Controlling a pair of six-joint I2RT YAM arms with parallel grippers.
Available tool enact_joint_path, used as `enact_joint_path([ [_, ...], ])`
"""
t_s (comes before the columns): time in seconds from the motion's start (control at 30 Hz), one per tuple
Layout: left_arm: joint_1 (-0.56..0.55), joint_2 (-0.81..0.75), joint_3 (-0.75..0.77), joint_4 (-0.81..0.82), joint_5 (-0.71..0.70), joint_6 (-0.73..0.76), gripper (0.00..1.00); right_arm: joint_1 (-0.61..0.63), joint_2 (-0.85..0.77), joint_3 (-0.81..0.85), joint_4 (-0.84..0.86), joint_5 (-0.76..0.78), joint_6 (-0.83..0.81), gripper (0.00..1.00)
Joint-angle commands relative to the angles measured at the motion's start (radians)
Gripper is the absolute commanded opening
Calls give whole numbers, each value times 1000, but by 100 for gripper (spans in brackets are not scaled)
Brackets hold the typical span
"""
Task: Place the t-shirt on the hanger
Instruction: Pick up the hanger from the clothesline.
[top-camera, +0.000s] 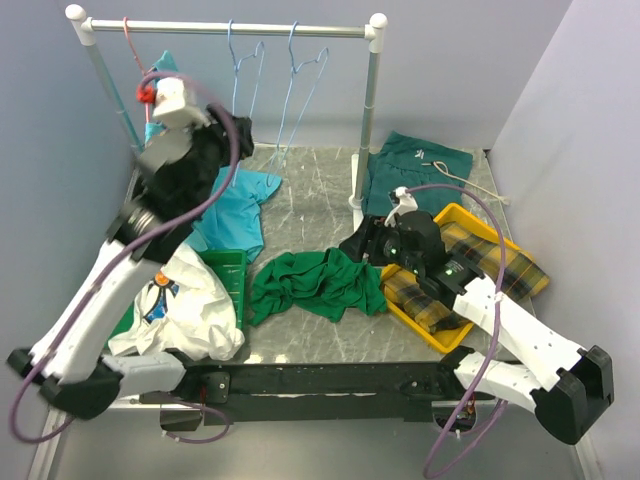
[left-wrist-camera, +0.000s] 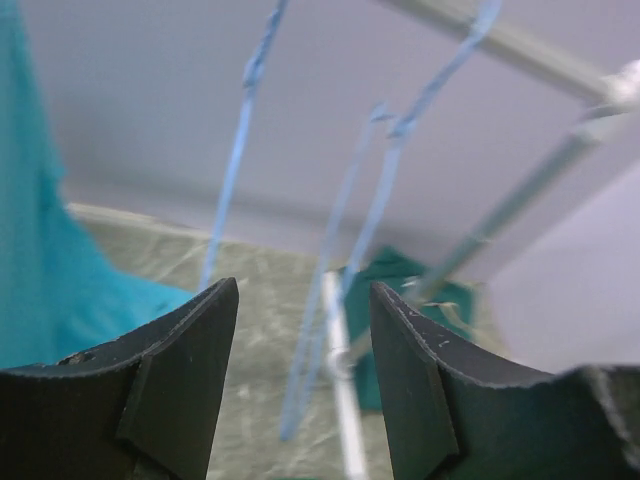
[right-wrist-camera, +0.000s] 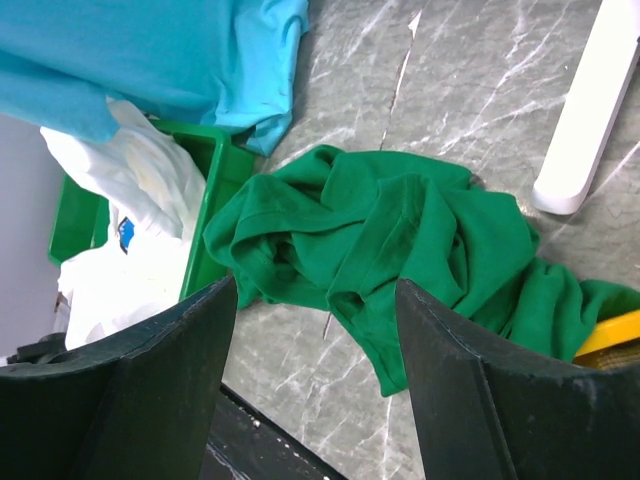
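Green t-shirt (top-camera: 318, 285) heaped in soft folds on the table (top-camera: 320, 190), just right of the bin (top-camera: 228, 272), right edge against the tray (top-camera: 462, 210). Light, limp cotton by the look of it: no stiffness, bound to sag and bunch wherever lifted. Collar and hem lost among the folds, so probably best taken by a raised ridge of cloth near the heap's middle, then re-gripped at a shoulder or the neck. Neither slippery nor fragile, but likely to drag on the stone and catch on the tray rim.

Above the heap, right gripper (right-wrist-camera: 315, 290), fingers spread wide, nothing between them.

At the back, well apart from the t-shirt, hanger (top-camera: 234, 80) hooked on the rail (top-camera: 230, 27) beside a second blue one. Thin wire, apt to swing when touched. Facing it, left gripper (left-wrist-camera: 300, 300), fingers apart and empty, no wire between them.

Further out: turquoise shirt (top-camera: 240, 200) below the left arm, pink hanger (top-camera: 128, 45) at the rail's left end.
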Motion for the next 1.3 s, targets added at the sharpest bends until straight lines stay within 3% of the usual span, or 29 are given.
enact_joint_path([
  [0.0, 70, 119, 97, -105, -38, 76, 60, -5, -47, -22, 14, 10, 8, 73],
  [0.17, 146, 236, 166, -151, -28, 113, 58, -5, -57, -36, 5, 9, 5, 73],
  [0.37, 188, 267, 128, -75, 47, 169, 52, -5, -56, -46, 1, 30, -10, 73],
  [0.57, 189, 270, 94, -9, 87, 215, 21, -5, -40, -48, 13, 30, -18, 73],
  [0.73, 189, 284, 100, 6, 116, 249, 10, -7, -33, -31, 16, 4, -15, 74],
  [0.8, 189, 282, 94, 31, 111, 260, 1, -8, -36, -19, 28, -10, -12, 74],
  [1.27, 189, 124, -44, 207, 130, 361, 1, -10, 2, 29, 42, -26, -34, 79],
])
